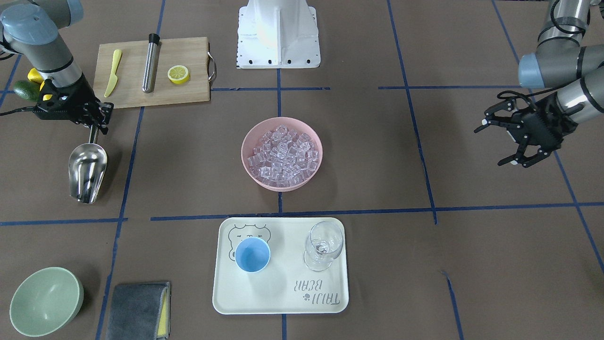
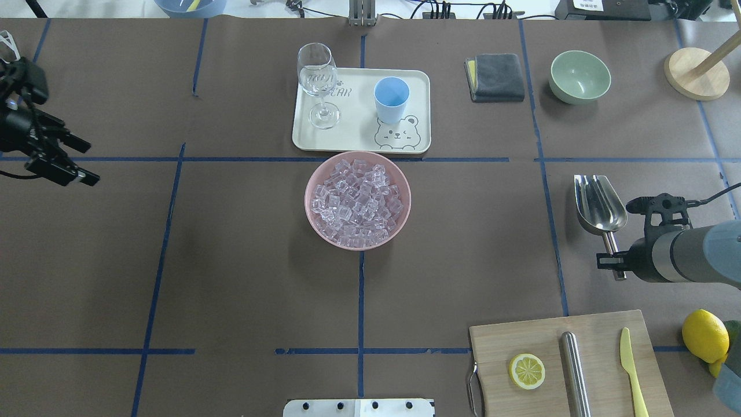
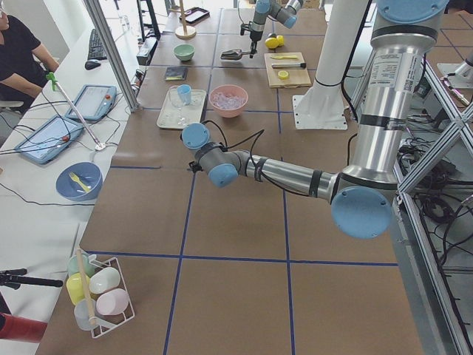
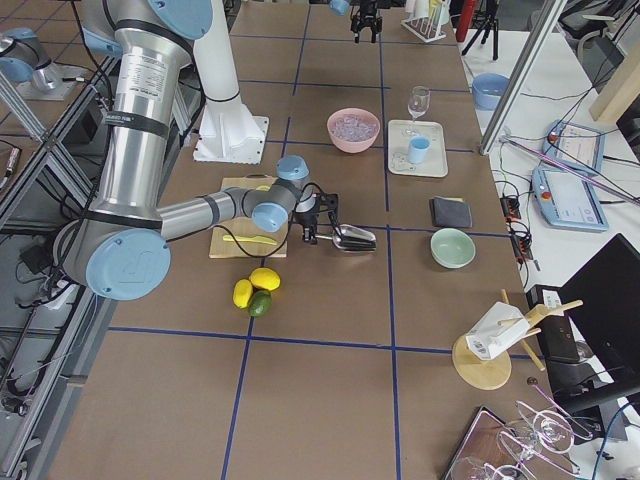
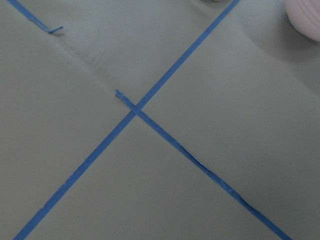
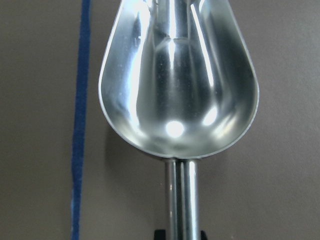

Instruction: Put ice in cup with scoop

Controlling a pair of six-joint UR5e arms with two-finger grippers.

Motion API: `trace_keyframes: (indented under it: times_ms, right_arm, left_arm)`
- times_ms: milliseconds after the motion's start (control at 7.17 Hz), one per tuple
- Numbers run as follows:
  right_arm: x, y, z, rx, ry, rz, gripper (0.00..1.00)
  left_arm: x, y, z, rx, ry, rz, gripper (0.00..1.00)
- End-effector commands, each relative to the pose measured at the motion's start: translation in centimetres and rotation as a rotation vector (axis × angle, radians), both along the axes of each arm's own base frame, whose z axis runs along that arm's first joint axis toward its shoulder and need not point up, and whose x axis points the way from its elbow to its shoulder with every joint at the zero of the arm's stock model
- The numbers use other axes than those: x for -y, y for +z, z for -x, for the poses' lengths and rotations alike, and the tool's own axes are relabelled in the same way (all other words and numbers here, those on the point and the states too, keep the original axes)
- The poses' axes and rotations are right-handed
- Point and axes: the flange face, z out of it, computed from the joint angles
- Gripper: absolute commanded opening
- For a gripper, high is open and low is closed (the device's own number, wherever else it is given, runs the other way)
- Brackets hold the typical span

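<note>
The pink bowl [image 1: 244, 152] of ice [image 1: 283, 158] is sitting to the robot's left of the scoop [image 1: 87, 172], whose trough is pointing forward from the right gripper [image 1: 96, 130] clamping its handle, the left gripper [image 1: 491, 144] is hanging wide open and empty, and the cup [image 1: 252, 255] is standing just past the bowl.

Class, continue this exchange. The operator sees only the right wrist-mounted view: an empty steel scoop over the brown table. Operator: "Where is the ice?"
Observer: The ice fills a pink bowl at the table's middle, to the robot's left of the scoop.
Operator: And the cup?
Observer: The cup stands empty on a cream tray, just beyond the bowl.
Operator: Is the other arm busy?
Observer: No, the left gripper hangs open and holds nothing, far across the table.
</note>
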Motion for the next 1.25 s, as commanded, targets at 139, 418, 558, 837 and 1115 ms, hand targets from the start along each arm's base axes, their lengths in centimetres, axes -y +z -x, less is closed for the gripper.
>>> trace_keyframes:
  times_ms: [139, 418, 558, 837, 1115]
  right_arm:
    - [-0.5, -4.1, -0.8, 0.073, -0.044, -0.035, 0.0]
    - [0.4, -6.7, -2.5, 0.144, -0.044, -0.021, 0.0]
    - [0.0, -7.2, -2.1, 0.149, -0.081, -0.048, 0.0]
    - [0.3, -10.2, -1.8, 0.167, -0.178, -0.202, 0.0]
    - [0.6, -15.3, 1.1, 0.197, -0.22, -0.219, 0.0]
  left_arm:
    - [-1.3, -6.6, -14.2, -0.077, 0.087, -0.261, 1.0]
    - [-2.4, -11.0, -19.4, -0.114, 0.051, -0.378, 1.0]
    - [-4.1, -12.0, -21.2, -0.154, 0.03, -0.446, 1.0]
    - [-5.6, -13.3, -24.9, -0.174, -0.042, -0.515, 1.0]
    - [-5.9, -13.3, -27.1, -0.173, -0.029, -0.468, 1.0]
